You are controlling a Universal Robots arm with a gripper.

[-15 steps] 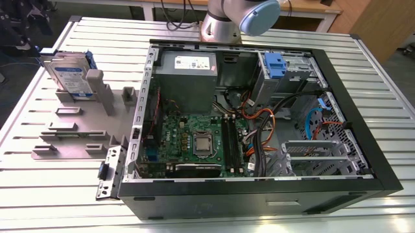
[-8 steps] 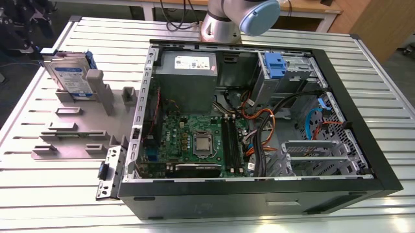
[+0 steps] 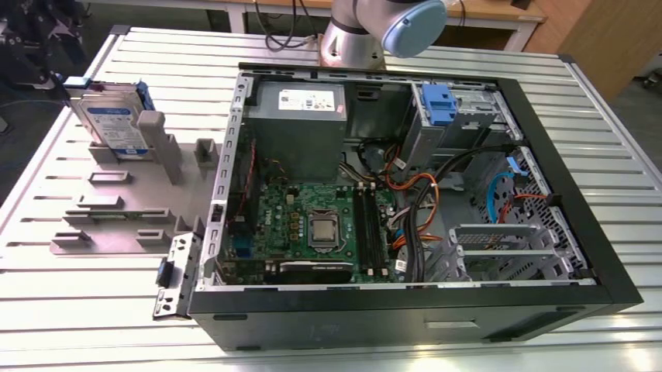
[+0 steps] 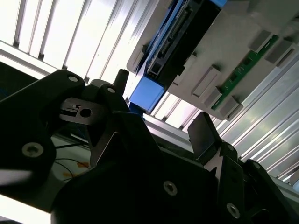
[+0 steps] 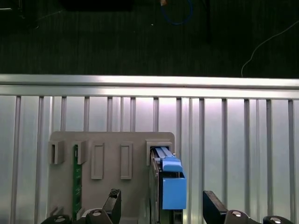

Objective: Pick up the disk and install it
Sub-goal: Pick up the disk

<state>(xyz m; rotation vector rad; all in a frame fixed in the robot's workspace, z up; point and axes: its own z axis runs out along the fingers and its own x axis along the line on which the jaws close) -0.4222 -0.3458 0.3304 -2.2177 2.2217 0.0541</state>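
The disk (image 3: 110, 124) stands on edge in a grey slotted holder (image 3: 135, 198) on the tabletop (image 3: 83, 310) — upright, likely so its blue rail (image 5: 171, 184) offers a grip. In the first wrist view the pincer (image 5: 161, 196) is spread wide and empty — one finger each side of the rail.

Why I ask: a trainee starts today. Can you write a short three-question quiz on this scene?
1. True or false: the disk already sits inside the computer case.
2. In the first wrist view, the gripper is: A) shut on the disk, B) open with the disk between its fingers, C) shut on a cable.
3. What does the disk stand upright in?

Key: 1 false; 2 B; 3 the grey holder, at the exterior view's left of the case.
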